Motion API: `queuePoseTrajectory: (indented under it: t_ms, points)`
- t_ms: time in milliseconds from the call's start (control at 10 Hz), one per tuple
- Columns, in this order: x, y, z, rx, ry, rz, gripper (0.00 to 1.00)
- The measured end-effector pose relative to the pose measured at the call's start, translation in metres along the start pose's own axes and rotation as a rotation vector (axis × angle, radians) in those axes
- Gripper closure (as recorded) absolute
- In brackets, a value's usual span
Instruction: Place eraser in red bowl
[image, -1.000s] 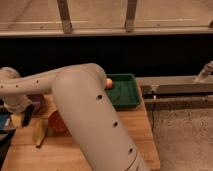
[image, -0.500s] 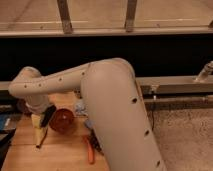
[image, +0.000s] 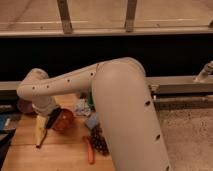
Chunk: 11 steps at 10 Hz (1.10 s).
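While the arm (image: 120, 100) curls across the wooden table (image: 45, 155), the gripper (image: 50, 121) hangs low at the left, its fingers drawn together on the dark eraser (image: 53, 119), which tilts just above the table; the red bowl (image: 65, 120) sits right beside it, touching or nearly so; a yellow banana (image: 40, 132) lies just left; an orange carrot (image: 90, 150) and dark grapes (image: 99, 142) rest farther right.

Your arm (image: 125, 105) is a thick, smooth tube in off-white cream, with rounded, bulbous joints and a matte shell. You can see small dark round holes dotting its casings in rows along each segment. Nearer the fingers the links grow slimmer. Your gripper (image: 52, 121) at the end is dark, almost black, against the pale wrist link just above it.
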Motion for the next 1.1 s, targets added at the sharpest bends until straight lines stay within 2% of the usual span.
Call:
queuePoseTrajectory:
  t_ms: [100,400,800,1100]
  points:
    - [-0.001,-0.002,0.002,-0.007,0.007,0.005,1.0]
    - [0.0,-0.013,0.025,-0.022,0.035,0.028,1.0]
    - [0.013,-0.026,0.026,-0.011,0.07,0.079,0.98]
    - [0.017,-0.029,0.025,0.0,0.086,0.09,0.73]
